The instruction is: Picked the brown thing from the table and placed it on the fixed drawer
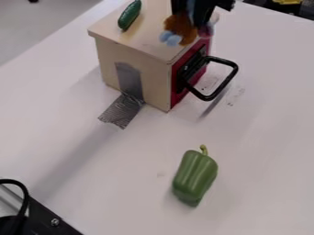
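1. Brown thing (180,25): located at the far right part of the drawer box's top, a soft-looking lump with light blue ends toward the near side. I cannot tell whether it bears on the wood or hangs just above it. A pinkish patch shows at its right; I cannot tell what this belongs to.
2. My gripper (197,17): at the far edge of the scene, black, pointing down directly at the brown thing. I cannot tell whether it is spread, closed or clamped on the item.
3. Drawer box (138,36): standing upright on the table, pale wood on top and on the near left side, red front facing right. A black handle (232,77) juts out from that front, to the right.
4. Cucumber (129,15): dark green, lying on the box top, left of the brown thing and apart from it.
5. Tape (129,81): grey, running down the near left side of the box and onto the table.
6. Pepper (195,178): green, lying on the table on the near side, well apart from the box, stem toward the far side.
7. Table (80,151): white, with small dark marks near the handle.
8. Near left corner: black metal part (47,219) with a bolt, and a looped black cable (25,195).
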`<state>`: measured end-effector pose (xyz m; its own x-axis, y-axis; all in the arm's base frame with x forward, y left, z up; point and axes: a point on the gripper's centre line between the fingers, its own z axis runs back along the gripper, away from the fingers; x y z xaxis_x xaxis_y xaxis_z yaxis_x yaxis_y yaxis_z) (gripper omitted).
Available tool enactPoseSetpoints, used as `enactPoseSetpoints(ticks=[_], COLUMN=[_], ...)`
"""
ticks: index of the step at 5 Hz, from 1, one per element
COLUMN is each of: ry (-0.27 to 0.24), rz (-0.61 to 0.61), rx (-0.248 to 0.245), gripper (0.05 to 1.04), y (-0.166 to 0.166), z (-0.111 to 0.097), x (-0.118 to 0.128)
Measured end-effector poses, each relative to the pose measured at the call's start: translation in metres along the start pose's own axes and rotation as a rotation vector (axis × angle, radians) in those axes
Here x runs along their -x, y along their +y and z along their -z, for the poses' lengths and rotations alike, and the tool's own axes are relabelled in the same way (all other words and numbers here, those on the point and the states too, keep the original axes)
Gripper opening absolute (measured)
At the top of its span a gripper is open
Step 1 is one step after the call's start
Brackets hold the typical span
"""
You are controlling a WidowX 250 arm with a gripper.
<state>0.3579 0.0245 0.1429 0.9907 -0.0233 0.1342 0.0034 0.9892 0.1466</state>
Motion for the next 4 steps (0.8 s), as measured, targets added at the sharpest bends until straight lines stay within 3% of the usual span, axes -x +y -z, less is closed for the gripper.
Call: enactPoseSetpoints(ticks=[1,2,3,4], ry=[0.024,0.056,0.066,0.062], rz=[-0.035,-0.052,-0.034,-0.018], rx=[-0.005,0.024,0.057,0.076], gripper=[0.395,0.436,0.751,0.989], y=[0.021,0.027,0.022,0.022], z=[0.012,0.023,0.022,0.007], x=[-0.015,-0.015,-0.015,-0.019])
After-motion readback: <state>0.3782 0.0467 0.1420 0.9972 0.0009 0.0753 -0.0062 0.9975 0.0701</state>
